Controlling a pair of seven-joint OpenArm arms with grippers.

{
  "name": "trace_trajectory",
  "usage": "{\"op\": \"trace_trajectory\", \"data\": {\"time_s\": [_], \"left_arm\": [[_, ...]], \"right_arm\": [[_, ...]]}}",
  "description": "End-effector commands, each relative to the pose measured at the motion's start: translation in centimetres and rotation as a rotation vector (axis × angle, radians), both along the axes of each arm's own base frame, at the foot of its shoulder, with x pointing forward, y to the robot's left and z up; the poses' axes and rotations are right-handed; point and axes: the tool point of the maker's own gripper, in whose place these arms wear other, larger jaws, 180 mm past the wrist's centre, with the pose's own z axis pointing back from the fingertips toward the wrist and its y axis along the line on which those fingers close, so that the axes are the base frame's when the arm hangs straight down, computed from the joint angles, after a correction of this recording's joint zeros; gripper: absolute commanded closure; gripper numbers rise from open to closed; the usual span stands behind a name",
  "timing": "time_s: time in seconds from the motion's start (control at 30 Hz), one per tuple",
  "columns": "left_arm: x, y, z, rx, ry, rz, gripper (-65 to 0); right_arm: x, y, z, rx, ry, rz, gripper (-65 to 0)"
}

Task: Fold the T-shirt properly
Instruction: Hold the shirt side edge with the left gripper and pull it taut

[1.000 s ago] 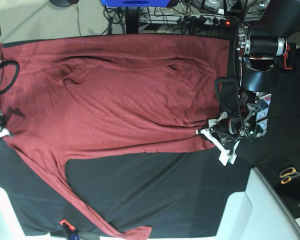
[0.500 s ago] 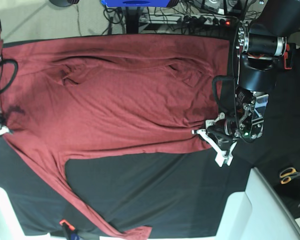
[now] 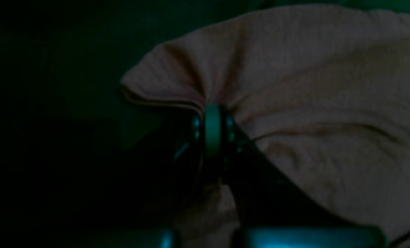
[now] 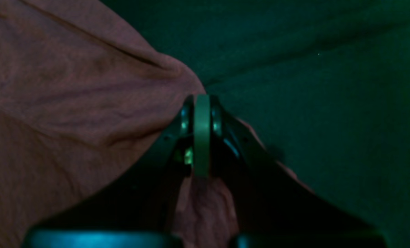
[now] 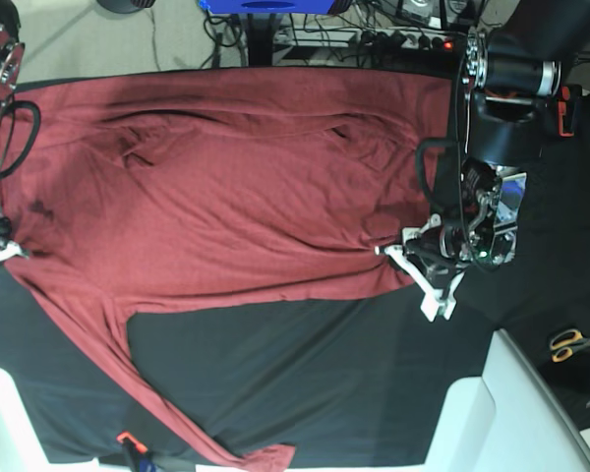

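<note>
Two pincers show in the base view: the left gripper (image 5: 385, 253) and the right gripper (image 5: 20, 252), at opposite ends of the red T-shirt (image 5: 236, 206), which lies on black cloth (image 5: 374, 383). One sleeve reaches toward the near edge; scissors (image 5: 575, 343) lie well apart, at the side.

The left wrist view shows the left gripper clenched on the soft, gathered fabric, beside its curled corner.

The right wrist view shows the right gripper clenched at the shirt's edge; whether it grasps fabric, I cannot tell.
</note>
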Motion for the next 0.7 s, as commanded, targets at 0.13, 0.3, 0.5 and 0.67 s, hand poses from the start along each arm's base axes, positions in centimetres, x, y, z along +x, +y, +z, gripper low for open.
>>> {"op": "trace_trajectory", "data": {"time_s": [0.13,0.3,0.5,0.67], "left_arm": [[1.1,0.2,1.1,0.011,-0.017,-0.01,0.0],[1.3,0.2,1.3,0.01,-0.022,-0.009,0.0],[1.4,0.5,1.4,0.013,-0.026,-0.005,-21.6],[1.2,1.9,1.5,0.035,-0.023,0.005,-49.2]], "right_arm": [[1.5,-1.2,2.0,-0.027,-0.059,-0.008,-0.2],[1.4,-1.2,2.0,-0.026,-0.058,-0.008,-0.2],[1.4,-1.2,1.9,-0.026,-0.057,-0.009,-0.2],[1.4,-1.2,2.0,-0.027,-0.057,-0.007,-0.2]]}}
